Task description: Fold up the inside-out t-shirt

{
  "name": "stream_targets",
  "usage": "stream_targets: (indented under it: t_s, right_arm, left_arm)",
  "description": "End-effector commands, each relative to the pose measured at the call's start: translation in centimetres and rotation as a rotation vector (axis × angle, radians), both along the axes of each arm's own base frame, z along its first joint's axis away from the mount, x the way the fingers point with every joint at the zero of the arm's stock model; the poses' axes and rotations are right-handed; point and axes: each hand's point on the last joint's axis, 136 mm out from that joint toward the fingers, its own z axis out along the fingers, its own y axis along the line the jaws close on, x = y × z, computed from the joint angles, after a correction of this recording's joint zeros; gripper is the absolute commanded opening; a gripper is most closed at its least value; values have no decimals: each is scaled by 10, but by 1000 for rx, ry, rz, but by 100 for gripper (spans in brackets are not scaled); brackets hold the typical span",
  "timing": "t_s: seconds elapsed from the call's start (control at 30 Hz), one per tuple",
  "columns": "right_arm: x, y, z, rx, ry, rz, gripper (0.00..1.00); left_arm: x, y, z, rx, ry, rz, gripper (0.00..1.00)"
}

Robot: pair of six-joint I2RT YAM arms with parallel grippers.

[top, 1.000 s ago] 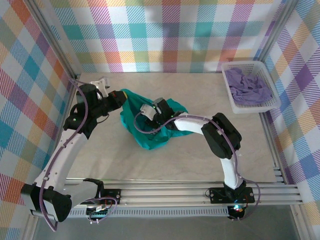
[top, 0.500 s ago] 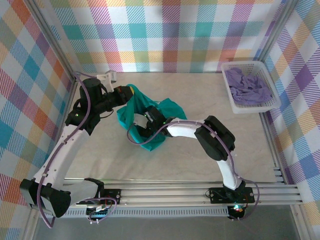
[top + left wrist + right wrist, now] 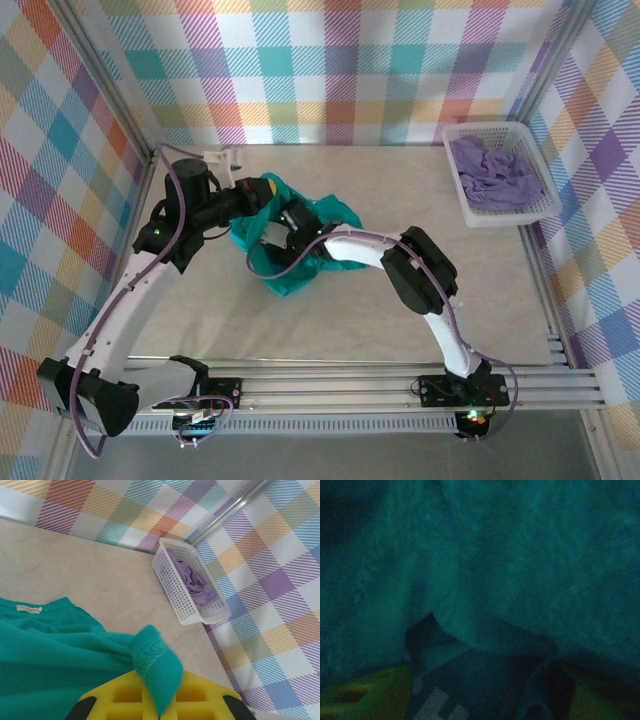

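The inside-out t-shirt (image 3: 285, 268) lay bunched on the counter (image 3: 400, 330), left of centre. The left fingers (image 3: 200, 695) pinched its hemmed edge (image 3: 150, 655). The right fingers (image 3: 291, 216) sat buried in cloth, partly open. Soft, light and limp, it would probably handle best gripped at the hems.

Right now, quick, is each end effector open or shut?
Left end effector: closed, holding the teal t-shirt by its hem.
Right end effector: buried in the t-shirt, partly open.

Overhead and left wrist views are bright, even, sharp, shadows soft. Right wrist view is dim, grainy: shirt (image 3: 530, 555) shrouds the right end effector (image 3: 487, 660).
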Motion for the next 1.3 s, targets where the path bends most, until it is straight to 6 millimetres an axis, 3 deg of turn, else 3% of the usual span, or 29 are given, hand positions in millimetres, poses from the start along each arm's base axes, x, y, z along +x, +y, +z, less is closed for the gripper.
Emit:
stream_targets:
  t_s: [0.0,0.13,0.23,0.47,0.63,0.77,0.8,0.93,1.13,1.27]
  right_arm:
    - [24,-22,-3,-23,65,-74,72]
    - [41,-39,14,74,152,-178,69]
    - [37,-40,30,170,212,-170,68]
    - [20,-46,65,320,202,-88,68]
    - [33,-50,76,381,190,-146,69]
    - [53,-51,61,303,113,-239,69]
    - [56,-50,54,262,74,-244,69]
    - [67,-48,34,157,-20,-271,69]
    - [91,-53,21,83,-16,-362,71]
    - [99,-62,10,40,43,-410,73]
  left_arm:
    - [-32,-6,39,-40,-117,-84,0]
    - [-43,0,42,-27,-125,-70,0]
    - [-41,9,40,0,-129,-19,0]
    - [-22,32,16,101,-79,140,0]
    - [-19,21,17,74,-81,87,0]
    - [-26,-1,38,-19,-114,-31,0]
    - [-26,-6,55,-53,-164,-51,0]
    - [-28,-23,90,-98,-232,-105,0]
    - [-39,-54,110,-124,-260,-226,0]
    - [-45,-52,121,-125,-293,-220,0]
